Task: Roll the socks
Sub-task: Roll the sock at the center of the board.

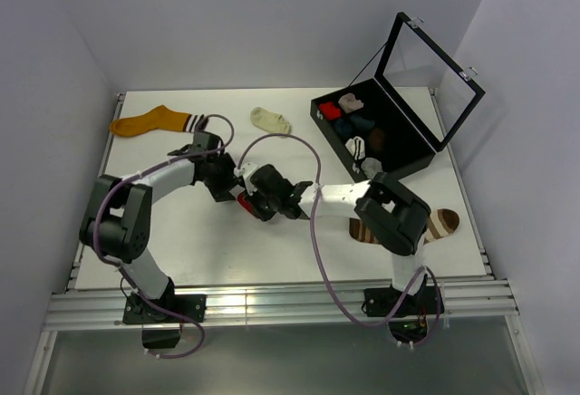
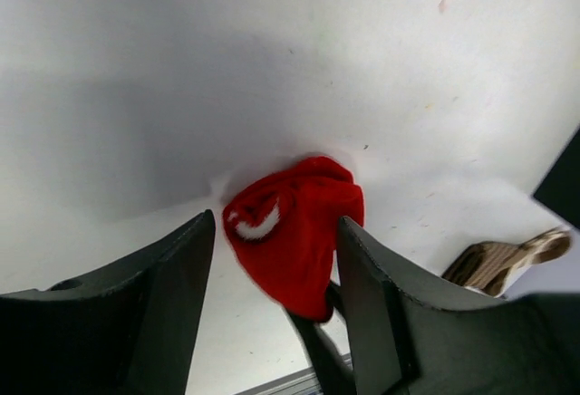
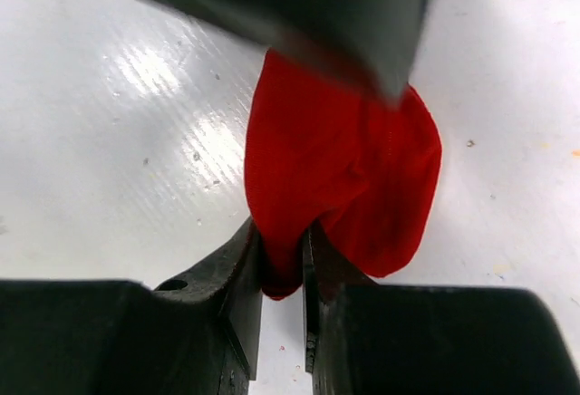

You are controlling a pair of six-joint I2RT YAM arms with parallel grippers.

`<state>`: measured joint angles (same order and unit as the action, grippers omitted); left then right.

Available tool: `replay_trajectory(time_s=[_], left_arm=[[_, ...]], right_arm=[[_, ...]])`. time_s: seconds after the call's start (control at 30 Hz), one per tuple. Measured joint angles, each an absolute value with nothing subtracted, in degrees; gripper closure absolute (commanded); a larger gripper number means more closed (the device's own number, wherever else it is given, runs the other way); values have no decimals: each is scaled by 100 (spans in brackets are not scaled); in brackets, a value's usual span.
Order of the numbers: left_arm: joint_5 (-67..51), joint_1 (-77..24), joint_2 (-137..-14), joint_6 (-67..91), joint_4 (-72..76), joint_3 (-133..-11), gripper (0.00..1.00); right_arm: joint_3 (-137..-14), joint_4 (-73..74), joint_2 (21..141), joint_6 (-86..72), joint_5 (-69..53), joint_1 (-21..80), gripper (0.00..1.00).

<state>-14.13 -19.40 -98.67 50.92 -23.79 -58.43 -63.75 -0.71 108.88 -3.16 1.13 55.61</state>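
**Item 1: red sock** (image 3: 353, 178). Loc: on the table (image 1: 181, 250), well left of the black case (image 1: 426, 132) and nearer the arm bases than the case is. Bunched into a loose lump, not a tight roll yet.
- Handling (my est.): v. light, soft, limp, no stiffness. Won't slip much on the pads, but folds spring open if let go. Not fragile.
- Where to hold: I'd pinch the thick folded edge, not a single layer, and keep the lump low on the table so the roll doesn't unwind.

**Item 2: left gripper** (image 2: 276, 221). Loc: left of the case, just left of item 1.
- Jaws stand apart, straddling the sock. One finger (image 2: 177, 295) shows a gap to the fabric; the other sits against or just beside it, can't say which.
- Released, nothing clamped.

**Item 3: right gripper** (image 3: 284, 250). Loc: left of the case, at the sock's case-ward side, facing item 2.
- Jaws nearly closed, a fold of red fabric pinched between them at the sock's lower edge.
- Grasping the red sock.

**Other stock, L to R:**
- Orange sock (image 1: 149, 123), striped cuff: far left of the case, flat, untouched.
- Cream sock (image 1: 271, 120): just left of the case, loose.
- The case: lid up, several rolled socks inside.
- Brown striped sock (image 1: 444, 223): near side of the case, partly under the right arm.
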Motion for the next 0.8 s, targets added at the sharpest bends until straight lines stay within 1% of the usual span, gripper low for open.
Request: replay_trajectory(time_s=[0.23,0.43,0.67,0.77,0.8], left_arm=[[-1404,-1411,-8906,5321,-2018,-5319,37],[-1684,-1455,-8768,5476,-1553,-4722,41],[-1811,-1719,-8899,5649,-1306,-4442,46],[-1791,-1826,-9061,5682,-1247,-4442,52],[-1791,-1839,-9113,5690,-1227,-4442,54]], right_arm=[[-6379,-56,10980,-965,-2121,4648,100],[-6591,-250,11493,-1612,-3712,4154,100],[-6619,-663,11869,-2213,-4637,3942,100],[-6619,-690,11907,-2316,-4742,3894,100],[-6619,-681,11907,-2322,-4748,3892,94]])
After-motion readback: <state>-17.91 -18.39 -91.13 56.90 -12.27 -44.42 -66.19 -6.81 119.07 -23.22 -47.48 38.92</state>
